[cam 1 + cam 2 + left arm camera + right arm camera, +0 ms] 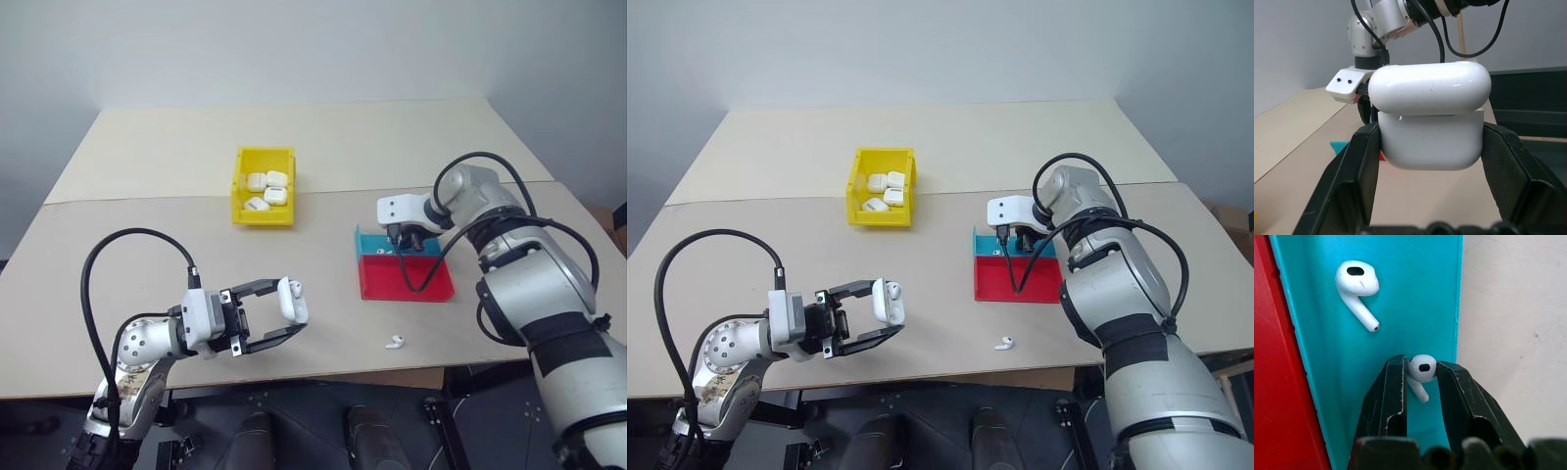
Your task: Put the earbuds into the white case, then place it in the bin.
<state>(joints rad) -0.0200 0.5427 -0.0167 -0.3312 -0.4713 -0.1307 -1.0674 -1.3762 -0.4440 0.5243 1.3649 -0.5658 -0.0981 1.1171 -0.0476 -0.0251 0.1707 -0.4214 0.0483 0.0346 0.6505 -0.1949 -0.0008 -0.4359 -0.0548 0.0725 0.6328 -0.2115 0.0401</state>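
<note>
The left tool [294, 315], lower left of the head view, clamps the glossy, rounded white case [1431, 120] between its black fingers; the left wrist view shows the lid ajar. The right tool [1420, 377], at centre right over the shallow tray's teal section [1400, 298], pinches one smooth stemmed earbud [1421, 368]; a second earbud [1356, 284] lies beside it. A third earbud [395, 342] rests on the pale desk [147, 157]. The yellow plastic bin [242, 186], upper centre, holds other white cases [266, 190].
</note>
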